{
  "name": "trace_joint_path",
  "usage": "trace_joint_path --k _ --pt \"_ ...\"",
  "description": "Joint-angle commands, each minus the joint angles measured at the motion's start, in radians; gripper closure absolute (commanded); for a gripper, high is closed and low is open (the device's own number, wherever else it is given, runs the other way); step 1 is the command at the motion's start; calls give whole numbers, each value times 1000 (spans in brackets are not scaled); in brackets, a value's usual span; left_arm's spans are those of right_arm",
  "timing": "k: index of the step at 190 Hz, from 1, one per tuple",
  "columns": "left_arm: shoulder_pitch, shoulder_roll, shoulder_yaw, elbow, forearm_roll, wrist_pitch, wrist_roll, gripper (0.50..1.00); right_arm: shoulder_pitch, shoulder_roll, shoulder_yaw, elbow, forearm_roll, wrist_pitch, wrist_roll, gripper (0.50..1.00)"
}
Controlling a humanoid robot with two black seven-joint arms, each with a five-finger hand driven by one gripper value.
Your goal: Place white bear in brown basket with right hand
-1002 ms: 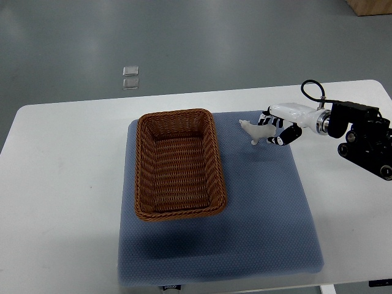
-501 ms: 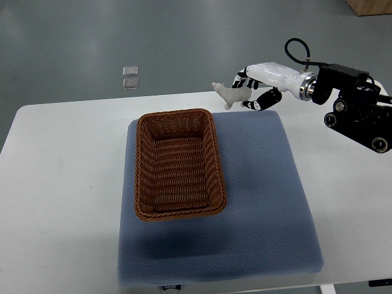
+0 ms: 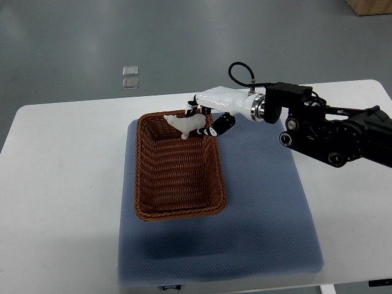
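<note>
Top view: right hand (image 3: 205, 119), white shell with black finger joints, reaches in from the right on a black arm and sits over the far right corner of the brown woven wicker basket (image 3: 147, 184). Fingers (image 3: 215, 127) are curled around the rear of the small white bear figurine (image 3: 184, 124), smooth, glossy plastic by the look of it. Bear is held in the air above the basket's far rim area, not resting on the weave. Its long axis runs roughly left-right across the picture, head end pointing left and slightly away from the robot, legs pointing down toward the basket floor.

Basket is rectangular with rounded corners, tight ribbed weave, long axis running near to far. It sits on a blue-grey textured foam mat (image 3: 263, 208), square with soft rounded edges, towards the mat's left side. Mat lies on a white smooth table (image 3: 61, 184) with rounded corners. Grey floor beyond the table.
</note>
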Motion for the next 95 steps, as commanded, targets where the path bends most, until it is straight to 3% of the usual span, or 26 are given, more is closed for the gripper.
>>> trace_joint_path --k 1,21,59,95 --pt "0 0 1 0 0 0 1 500 -5 5 2 -5 0 -6 -2 713" --pt "0 0 -1 0 0 0 1 500 -6 3 12 -7 1 -21 -3 642" --pt "-1 0 -1 0 0 0 1 500 -20 -34 41 -8 15 -91 -2 624" --pt "0 0 -1 0 0 0 1 500 -129 -57 196 -14 23 -118 -2 621"
